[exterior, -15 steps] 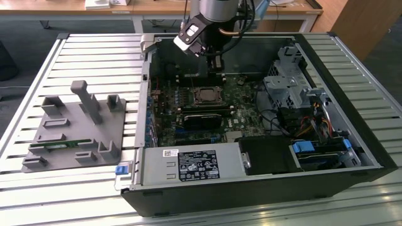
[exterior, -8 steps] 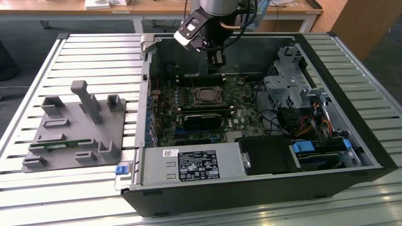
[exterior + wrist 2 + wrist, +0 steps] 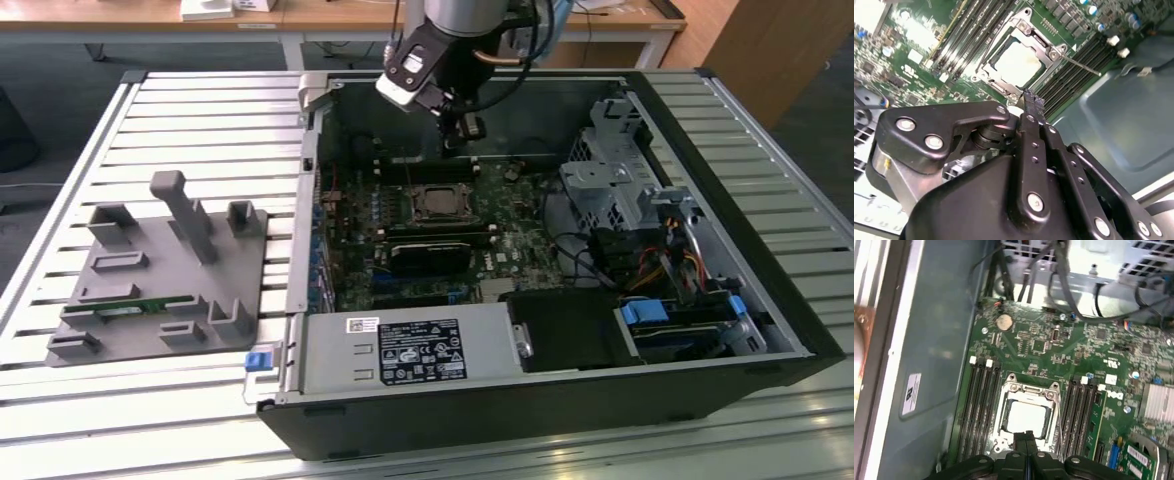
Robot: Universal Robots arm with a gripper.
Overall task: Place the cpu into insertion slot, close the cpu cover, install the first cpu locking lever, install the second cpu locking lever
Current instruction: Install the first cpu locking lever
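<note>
The cpu (image 3: 1016,62) top is pale matt metal. Its cover (image 3: 1043,44) is bright, shiny metal. The board (image 3: 1044,347) is glossy green. The end effector (image 3: 1033,102) is matt black with shiny screws (image 3: 1035,201). The tabletop (image 3: 200,110) is ribbed pale metal.

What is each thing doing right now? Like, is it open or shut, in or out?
Cover: down flat.
Chip: in place, showing through the cover's window.
Lever: sticks out sideways; locked or not, cannot tell.
Jaws: shut, holding nothing.
Computer case: open, side off.
</note>
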